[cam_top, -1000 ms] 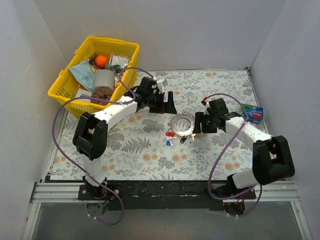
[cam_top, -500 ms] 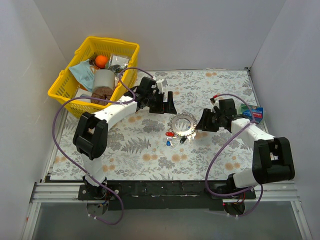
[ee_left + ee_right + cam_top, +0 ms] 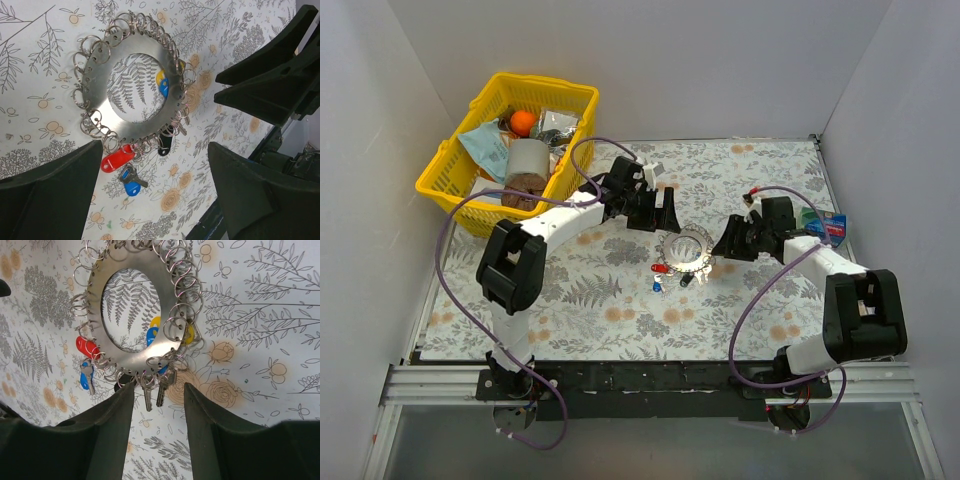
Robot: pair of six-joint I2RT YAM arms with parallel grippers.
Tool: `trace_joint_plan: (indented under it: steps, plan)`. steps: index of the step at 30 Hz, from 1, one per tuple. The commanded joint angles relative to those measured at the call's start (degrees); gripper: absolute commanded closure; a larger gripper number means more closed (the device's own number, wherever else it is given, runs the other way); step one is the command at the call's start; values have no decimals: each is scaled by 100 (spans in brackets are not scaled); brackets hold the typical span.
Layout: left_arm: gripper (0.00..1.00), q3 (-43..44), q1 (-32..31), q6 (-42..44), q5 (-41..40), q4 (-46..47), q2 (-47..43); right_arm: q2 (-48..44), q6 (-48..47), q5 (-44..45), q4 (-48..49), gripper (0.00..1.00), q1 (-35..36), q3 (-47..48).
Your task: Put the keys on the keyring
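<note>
Keyring: wide silvery metal ring fringed with split rings (image 3: 685, 247), flat mid-table between both arms; small coloured-head keys (image 3: 116, 161) at its near edge.
Change: right gripper (image 3: 159, 386) shifted slightly toward the far side, jaws narrowed but parted, empty; left gripper (image 3: 660, 216) edged closer, jaws wide.
Meaning: probably about to grasp the keyring; nothing grasped.
Writing: blue carton (image 3: 828, 229), far right, print unreadable.

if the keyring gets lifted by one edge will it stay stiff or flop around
The keyring looks like a flat metal plate, so it would probably stay stiff. Its small loose rings and the keys at its rim would likely dangle and swing. Lying flat, its thin edge may be hard to get under.
</note>
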Motion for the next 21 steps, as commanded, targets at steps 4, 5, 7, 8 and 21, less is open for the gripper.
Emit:
trace_joint_plan:
  steps: [4,5,7,8,21]
  plan:
    - [14,187,-41,67,145,-33,-85,148,-19,-483,632,48,-321,-274]
    - [14,178,-50,67,154,-33,-85,139,-37,-571,685,48,-348,-344]
    - [14,170,-41,76,162,-33,-85,183,-54,-650,852,48,-392,-423]
    - [14,161,-50,67,162,-33,-85,192,-54,-738,896,48,-401,-493]
    - [14,205,-50,-3,259,-24,-15,508,-133,-1134,1442,54,-673,-837]
